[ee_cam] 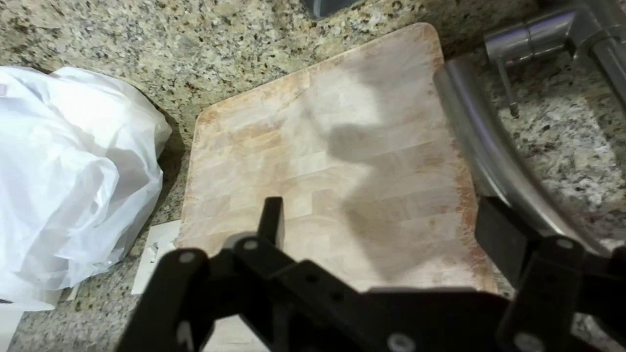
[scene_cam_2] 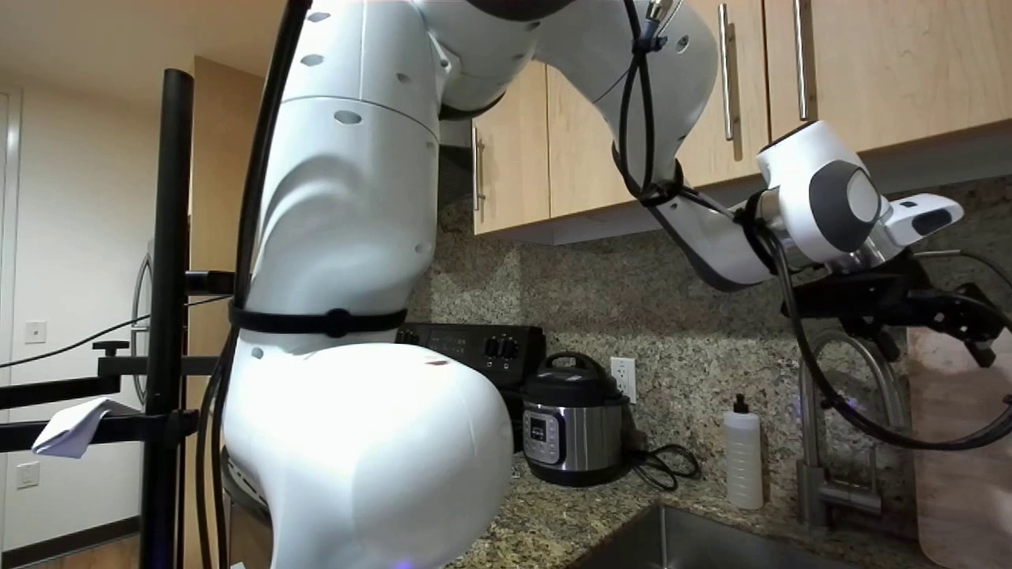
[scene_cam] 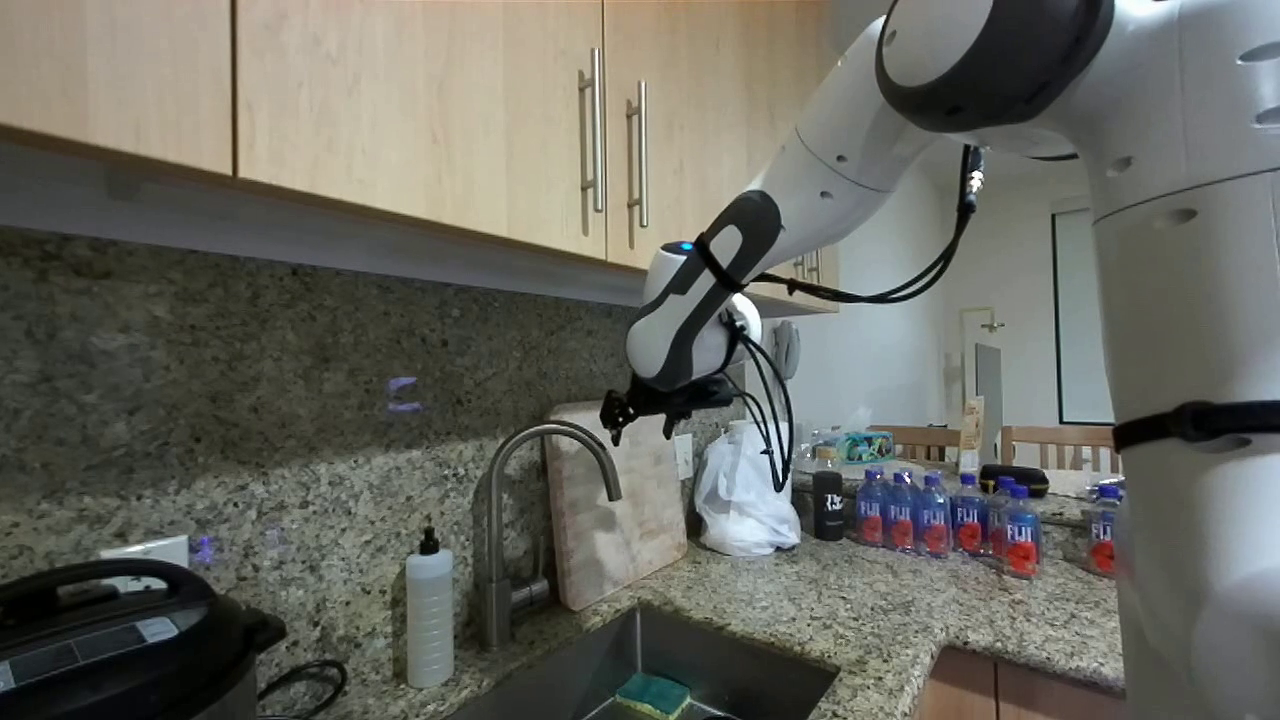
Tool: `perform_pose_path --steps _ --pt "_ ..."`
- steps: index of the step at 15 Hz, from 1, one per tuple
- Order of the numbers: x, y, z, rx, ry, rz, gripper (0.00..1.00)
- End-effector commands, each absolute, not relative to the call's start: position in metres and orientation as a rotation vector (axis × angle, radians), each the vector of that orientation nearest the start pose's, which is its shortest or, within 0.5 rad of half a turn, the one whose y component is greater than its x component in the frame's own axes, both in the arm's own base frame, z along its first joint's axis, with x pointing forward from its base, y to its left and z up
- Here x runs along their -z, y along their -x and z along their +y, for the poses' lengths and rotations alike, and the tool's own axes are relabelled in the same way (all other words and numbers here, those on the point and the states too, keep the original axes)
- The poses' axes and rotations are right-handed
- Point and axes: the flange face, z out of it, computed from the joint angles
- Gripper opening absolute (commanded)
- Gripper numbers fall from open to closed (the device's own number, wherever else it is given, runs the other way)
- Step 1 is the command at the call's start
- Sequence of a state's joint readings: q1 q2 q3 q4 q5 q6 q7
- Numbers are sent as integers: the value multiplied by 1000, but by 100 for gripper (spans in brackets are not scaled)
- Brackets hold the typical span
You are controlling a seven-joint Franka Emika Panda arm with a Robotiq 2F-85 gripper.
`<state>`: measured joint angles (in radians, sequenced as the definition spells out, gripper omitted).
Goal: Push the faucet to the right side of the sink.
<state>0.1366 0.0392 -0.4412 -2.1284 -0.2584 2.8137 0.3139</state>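
Observation:
The brushed-steel faucet rises behind the sink, its arched spout bending down toward the basin. My gripper is just past the spout on the cutting board side, at about the height of the arch. It stands open with nothing between its fingers, as the wrist view shows. There, the right-hand finger lies right beside the faucet's curved neck and overlaps it; whether they touch I cannot tell. In an exterior view the gripper partly covers the top of the faucet.
A wooden cutting board leans on the backsplash behind the gripper. Beyond it are a white plastic bag and several water bottles. A soap bottle stands beside the faucet base. A sponge lies in the sink. Cabinets hang overhead.

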Motion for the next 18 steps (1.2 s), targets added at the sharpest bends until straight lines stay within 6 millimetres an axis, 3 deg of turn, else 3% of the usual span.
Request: perform_pose_path --steps 1,5,9,18 --pt "-476 -574 -185 1023 3065 674 100" --pt "-475 -584 -195 971 3043 705 100" --pt "-462 -580 -188 945 3020 686 100" --pt "-439 -515 -180 982 2984 736 100"
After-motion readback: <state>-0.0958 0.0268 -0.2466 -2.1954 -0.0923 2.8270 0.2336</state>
